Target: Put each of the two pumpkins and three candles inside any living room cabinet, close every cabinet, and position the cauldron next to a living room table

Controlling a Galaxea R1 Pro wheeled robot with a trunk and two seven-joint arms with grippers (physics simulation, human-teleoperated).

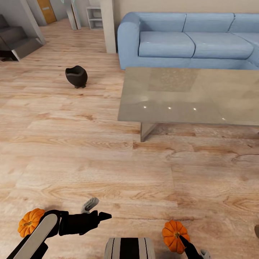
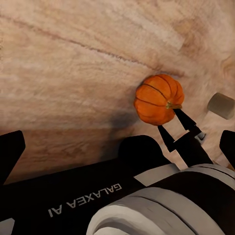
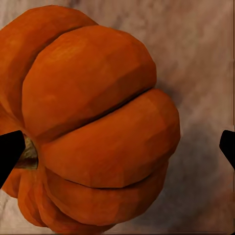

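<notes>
One orange pumpkin [image 1: 174,235] lies on the wood floor at the near right, and it looms large in the right wrist view [image 3: 98,122]. My right gripper [image 1: 195,249] is open just beside it, one fingertip close to its stem; the pumpkin is not clamped. In the left wrist view the same pumpkin [image 2: 157,99] shows with the right gripper [image 2: 176,128] at it and a beige candle [image 2: 221,105] beyond. A second pumpkin [image 1: 30,221] sits at the near left behind my left arm. My left gripper [image 1: 96,210] is open and empty. The black cauldron [image 1: 76,76] stands on the floor left of the grey table [image 1: 180,104].
A blue sofa [image 1: 187,39] runs behind the table. Dark steps [image 1: 16,41] lie at the far left and a white pillar [image 1: 109,25] stands by the sofa's end. A small tan object [image 1: 257,230] pokes in at the right edge. My own trunk [image 2: 98,196] is near.
</notes>
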